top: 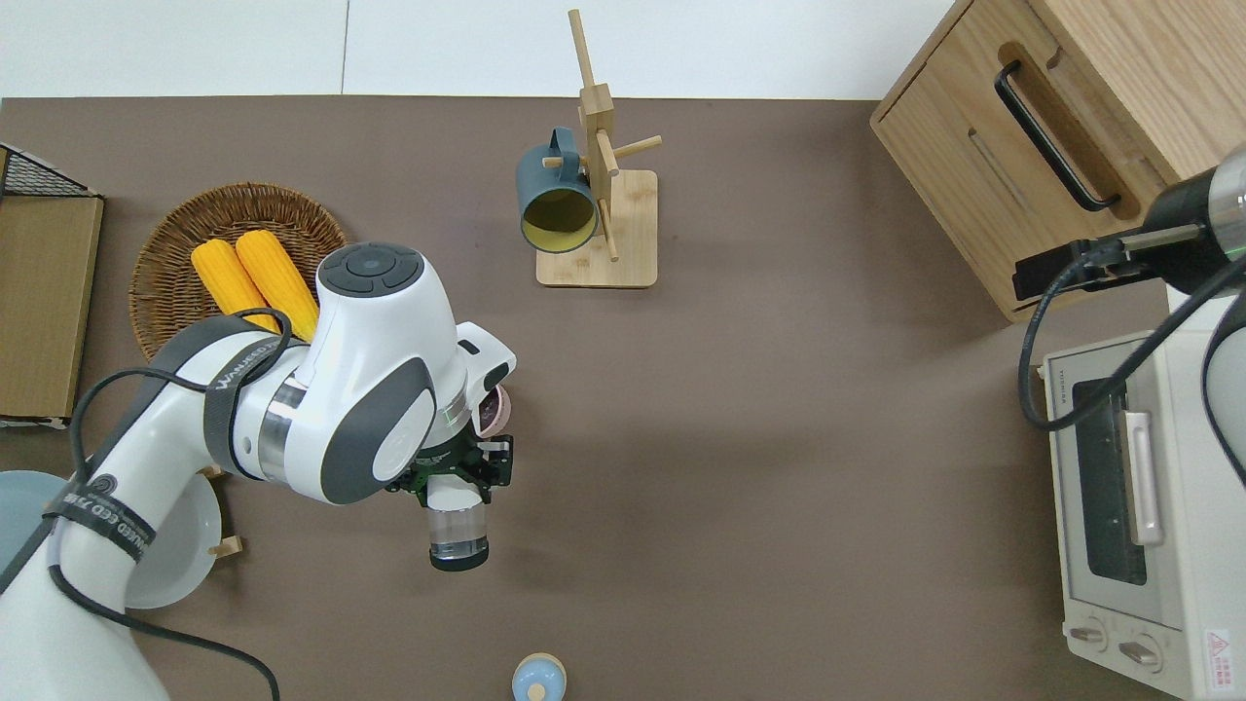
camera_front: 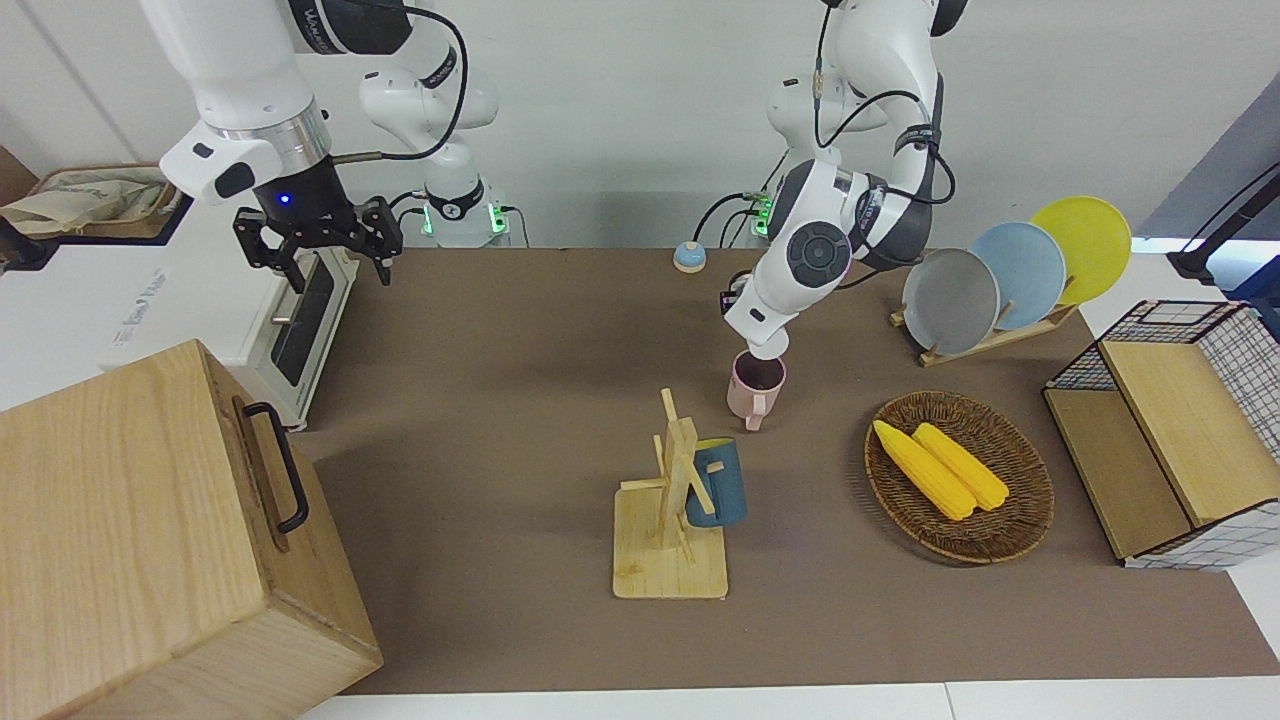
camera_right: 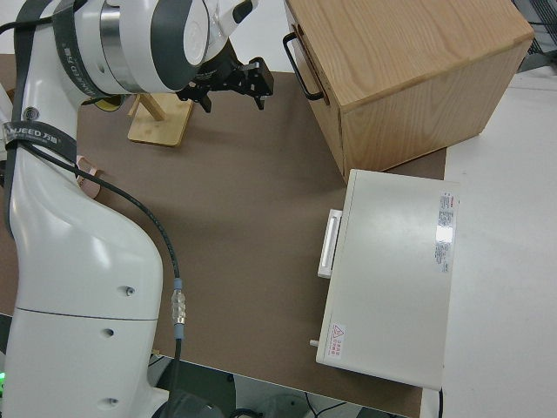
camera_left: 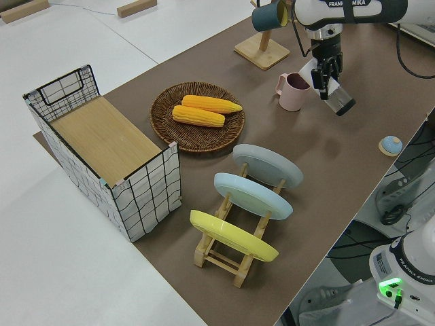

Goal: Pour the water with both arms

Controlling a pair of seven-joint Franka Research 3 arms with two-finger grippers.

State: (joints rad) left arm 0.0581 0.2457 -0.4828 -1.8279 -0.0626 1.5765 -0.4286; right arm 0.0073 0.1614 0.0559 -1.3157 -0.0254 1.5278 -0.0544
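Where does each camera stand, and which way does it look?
Front: across the table, facing the robots; both arms show, right hand open.
Overhead: straight down; the left hand holds a bottle.
Left side: raised at the left arm's end, along the table; left arm only.
Right side: above the right arm, toward the wooden box; right arm only.
Front and left side share the pink mug.

The arms (camera_front: 820,240) have glossy white plastic shells with silver metal wrist rings. A part-clear bottle (top: 458,531) looks smooth. The mat (camera_front: 500,400) at frame centre is matt brown. The mug rack (camera_front: 672,520), cabinet (camera_front: 150,540) at lower left and plate rack (camera_left: 231,255) are pale wood. The basket (camera_front: 1010,520) is rough woven wicker. The crate (camera_left: 146,197) is wire mesh. The oven (top: 1139,545) is smooth white.
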